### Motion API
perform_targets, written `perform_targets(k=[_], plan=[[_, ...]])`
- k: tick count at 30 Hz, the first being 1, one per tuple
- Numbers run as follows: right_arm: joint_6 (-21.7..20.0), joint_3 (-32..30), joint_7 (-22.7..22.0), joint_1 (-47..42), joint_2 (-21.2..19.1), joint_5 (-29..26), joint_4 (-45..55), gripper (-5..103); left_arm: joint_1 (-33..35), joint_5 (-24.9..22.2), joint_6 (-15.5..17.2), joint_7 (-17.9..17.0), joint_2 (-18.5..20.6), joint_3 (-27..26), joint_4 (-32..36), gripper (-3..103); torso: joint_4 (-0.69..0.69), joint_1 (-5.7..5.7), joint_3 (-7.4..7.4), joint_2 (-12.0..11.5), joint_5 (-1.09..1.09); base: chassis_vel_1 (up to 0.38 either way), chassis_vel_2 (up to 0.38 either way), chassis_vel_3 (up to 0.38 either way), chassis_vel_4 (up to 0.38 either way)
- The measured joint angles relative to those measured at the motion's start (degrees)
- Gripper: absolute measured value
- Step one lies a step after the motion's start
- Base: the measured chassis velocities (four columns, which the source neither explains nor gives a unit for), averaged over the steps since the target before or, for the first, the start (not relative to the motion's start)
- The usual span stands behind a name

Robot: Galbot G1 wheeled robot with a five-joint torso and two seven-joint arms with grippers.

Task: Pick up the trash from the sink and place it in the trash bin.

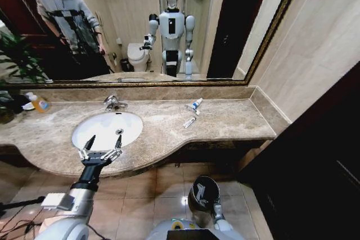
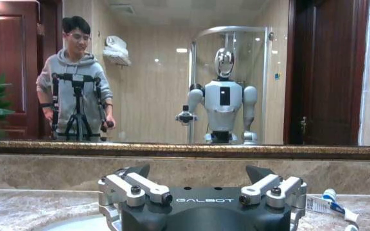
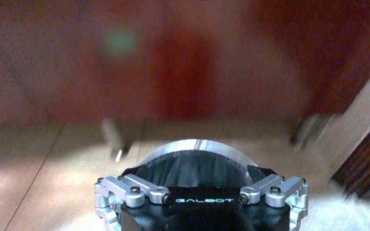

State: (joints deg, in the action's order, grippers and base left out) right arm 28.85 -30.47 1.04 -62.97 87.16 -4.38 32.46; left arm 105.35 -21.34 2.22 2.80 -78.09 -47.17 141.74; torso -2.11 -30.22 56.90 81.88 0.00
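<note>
Beige marble surrounds the white oval sink (image 1: 107, 129), with a chrome tap (image 1: 114, 103) at its back edge and an orange-yellow soap bottle (image 1: 38, 103) well off to the robot's left, near the mirror (image 1: 140, 26).

The left gripper (image 1: 102, 143) hovers over the front rim of the sink with its 2 dark fingers (image 1: 89, 141) spread wide apart and nothing between them. In the left wrist view the same gripper (image 2: 198, 173) points toward the mirror, fingers apart.

The trash lies on the counter to the right of the sink, not in the basin: a white tube with a blue cap (image 1: 195, 104) near the back wall, and a second small white tube (image 1: 189, 122) just in front of it. The capped tube (image 2: 325, 204) also appears at the side of the left wrist view, lying on the marble.

The right arm hangs low in front of the robot's base, and its open gripper (image 3: 201, 185) is right by the trash bin (image 1: 203, 193), a round dark bucket with a shiny rim (image 3: 198, 147), on the tiled floor (image 1: 163, 189). The fingers themselves are visible in front of the bucket in the right wrist view.
</note>
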Motion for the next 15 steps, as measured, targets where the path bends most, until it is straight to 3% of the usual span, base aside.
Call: perform_targets(k=[3, 5, 7, 9, 12, 15], plan=[[0.5, -0.12, -0.9, -1.79, -0.4, -0.45, 4.38, 100, 0.0, 0.0, 0.0, 0.0, 0.0, 0.0, 0.0, 100, -0.01, -0.01, 0.0, 0.0, 0.02, 0.0, 0.0, 0.0, 0.0], [-4.41, -0.73, -0.91, -7.86, -1.45, -3.92, 17.81, 100, 0.0, 0.0, 0.0, 0.0, 0.0, 0.0, 0.0, 100, 0.0, 0.0, 0.0, 0.0, 0.01, 0.0, 0.0, 0.0, 0.0], [-5.85, -0.84, -0.93, -9.96, -1.89, -4.98, 22.24, 100, 0.0, 0.0, 0.0, 0.0, 0.0, -0.01, 0.0, 100, 0.0, 0.0, 0.0, 0.0, 0.02, 0.0, 0.0, 0.0, 0.0], [-11.16, -1.95, -0.81, -17.05, -2.95, -6.82, 39.12, 100, -0.01, 0.0, 0.0, 0.0, 0.0, 0.0, 0.0, 100, 0.0, 0.0, -0.01, 0.0, -0.01, 0.0, 0.0, 0.0, 0.0], [-15.99, -2.57, 1.5, -23.32, -3.27, -9.01, 52.1, 100, 0.0, 0.0, 0.0, 0.0, 0.0, 0.0, 0.0, 100, 0.01, 0.0, 0.0, 0.0, -0.01, 0.0, 0.0, 0.0, 0.0], [-20.25, -2.34, 7.13, -33.0, -3.5, -11.34, 68.14, 100, 0.0, 0.0, 0.0, 0.0, 0.0, 0.0, 0.0, 100, 0.01, 0.0, 0.0, 0.01, -0.01, 0.0, 0.0, 0.0, 0.0]])
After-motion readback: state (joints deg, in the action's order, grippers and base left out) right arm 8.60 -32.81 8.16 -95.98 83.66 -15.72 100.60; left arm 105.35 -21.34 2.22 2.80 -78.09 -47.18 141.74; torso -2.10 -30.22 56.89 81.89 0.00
